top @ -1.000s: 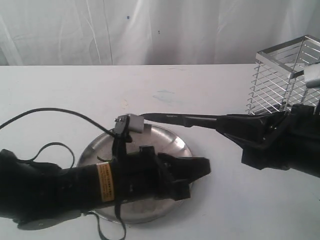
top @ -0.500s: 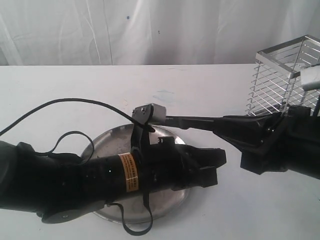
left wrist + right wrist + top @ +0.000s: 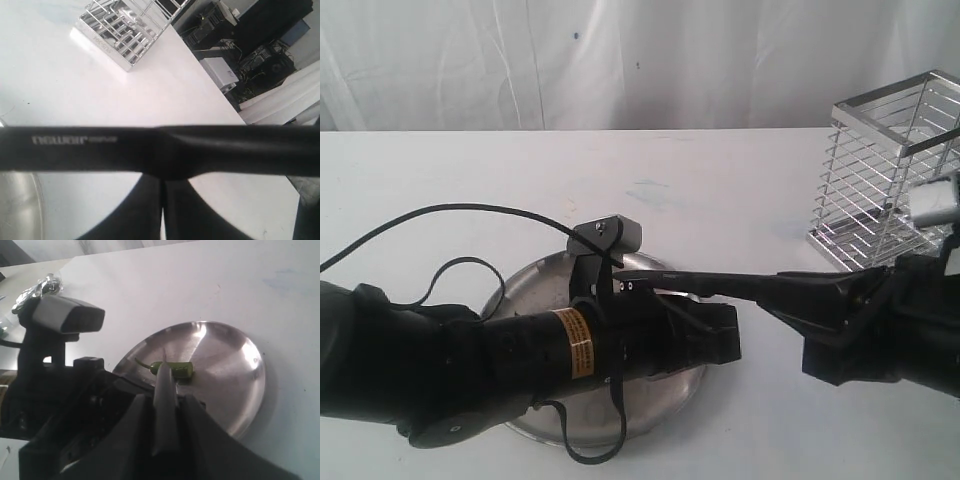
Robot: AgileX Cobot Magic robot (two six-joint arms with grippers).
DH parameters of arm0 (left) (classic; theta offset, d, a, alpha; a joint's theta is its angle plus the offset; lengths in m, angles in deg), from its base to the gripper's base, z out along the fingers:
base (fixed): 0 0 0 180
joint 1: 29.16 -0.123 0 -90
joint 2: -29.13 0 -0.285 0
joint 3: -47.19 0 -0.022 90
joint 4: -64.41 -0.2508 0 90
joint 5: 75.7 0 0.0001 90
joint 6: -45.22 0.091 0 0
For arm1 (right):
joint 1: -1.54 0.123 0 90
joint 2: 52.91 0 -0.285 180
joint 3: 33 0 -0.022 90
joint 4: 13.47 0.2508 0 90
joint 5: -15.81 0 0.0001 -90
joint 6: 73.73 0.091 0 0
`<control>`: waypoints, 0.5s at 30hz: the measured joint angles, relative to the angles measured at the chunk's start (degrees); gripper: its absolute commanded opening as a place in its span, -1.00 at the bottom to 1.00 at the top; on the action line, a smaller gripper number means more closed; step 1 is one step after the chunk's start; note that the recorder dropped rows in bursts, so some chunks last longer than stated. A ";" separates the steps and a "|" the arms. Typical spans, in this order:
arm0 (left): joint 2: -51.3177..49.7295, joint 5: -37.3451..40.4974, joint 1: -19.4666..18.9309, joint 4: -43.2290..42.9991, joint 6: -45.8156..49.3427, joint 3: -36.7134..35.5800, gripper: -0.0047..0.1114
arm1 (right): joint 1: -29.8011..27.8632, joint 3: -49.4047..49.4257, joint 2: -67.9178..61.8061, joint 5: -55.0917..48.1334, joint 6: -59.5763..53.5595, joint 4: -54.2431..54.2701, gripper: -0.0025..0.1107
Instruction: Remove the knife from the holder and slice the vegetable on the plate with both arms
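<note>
Slicing step, I judge: my right gripper (image 3: 782,292) is clenched on the handle of the small black paring knife (image 3: 695,284). That knife is out of the tall chrome wire basket holder (image 3: 880,170), dark blade reaching level over the large round dull silver metal plate (image 3: 525,290). The small dark green chili pepper (image 3: 172,369) lies on the plate just past the blade tip; contact unclear. The left gripper (image 3: 725,335) hangs under the knife, jaws seemingly pressed together, tips hidden, but they don't pin the chili. Next: steady the chili, lower the blade across it.
</note>
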 measured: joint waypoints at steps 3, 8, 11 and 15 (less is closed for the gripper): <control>0.00 0.12 0.00 1.42 1.54 0.00 -0.92 | 0.00 0.70 0.01 0.24 0.00 0.00 -0.96; 0.00 0.12 -0.13 4.44 3.55 0.00 -0.92 | 0.00 1.51 0.01 0.45 0.00 0.21 -0.96; 0.00 -0.10 -0.94 4.66 4.04 0.00 -0.92 | 0.00 2.00 0.01 0.59 0.00 0.33 -0.96; 0.00 -1.15 -1.80 4.66 4.13 0.00 -0.92 | 0.00 2.75 0.01 0.71 0.00 0.32 -0.96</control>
